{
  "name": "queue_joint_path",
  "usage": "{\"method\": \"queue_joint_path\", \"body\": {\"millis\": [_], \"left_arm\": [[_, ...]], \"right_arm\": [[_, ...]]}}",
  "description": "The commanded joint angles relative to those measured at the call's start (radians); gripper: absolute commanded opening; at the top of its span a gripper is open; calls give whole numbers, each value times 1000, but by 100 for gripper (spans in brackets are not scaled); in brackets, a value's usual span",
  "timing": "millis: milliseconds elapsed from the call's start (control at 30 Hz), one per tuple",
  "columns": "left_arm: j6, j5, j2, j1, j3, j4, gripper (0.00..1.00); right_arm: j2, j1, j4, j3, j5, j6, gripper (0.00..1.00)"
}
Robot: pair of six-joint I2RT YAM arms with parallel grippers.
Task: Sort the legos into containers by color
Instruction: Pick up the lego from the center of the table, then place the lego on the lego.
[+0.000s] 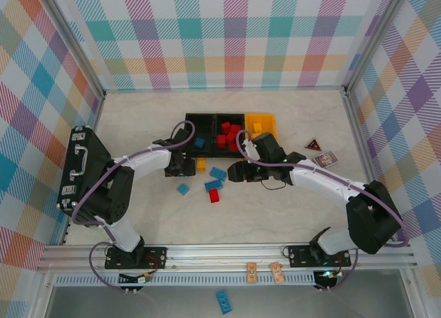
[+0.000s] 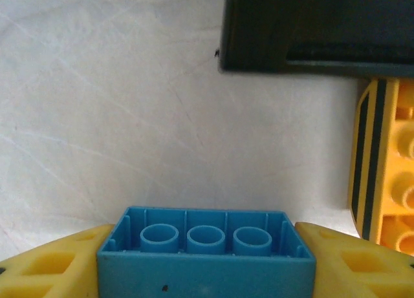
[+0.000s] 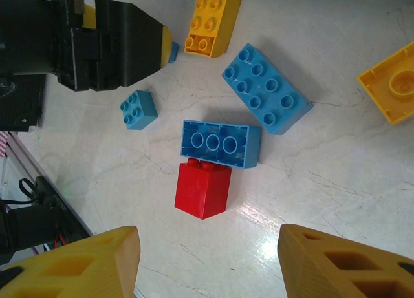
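Observation:
My left gripper is shut on a blue lego, its hollow underside up and a yellow finger against each end. In the top view this gripper sits just in front of the left black container. My right gripper hangs open near a red lego that touches an upturned blue lego. A longer blue lego, a small blue one and a yellow one lie beyond. The middle black container holds red legos. The yellow-orange container stands right of it.
A black case with a handle stands at the left edge. Two small cards lie to the right of the containers. A striped yellow lego lies beside my left gripper, near a black container's corner. Checked walls close in three sides.

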Motion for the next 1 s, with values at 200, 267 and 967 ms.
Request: {"method": "queue_joint_path", "body": {"millis": [200, 267, 967], "left_arm": [[-11, 49, -143, 9, 89, -112, 54], [-12, 50, -143, 10, 124, -122, 54], [-17, -4, 296, 11, 702, -198, 54]], "right_arm": [[19, 5, 2, 80, 17, -16, 59], [25, 5, -5, 97, 36, -18, 59], [57, -19, -3, 155, 99, 17, 59]]}}
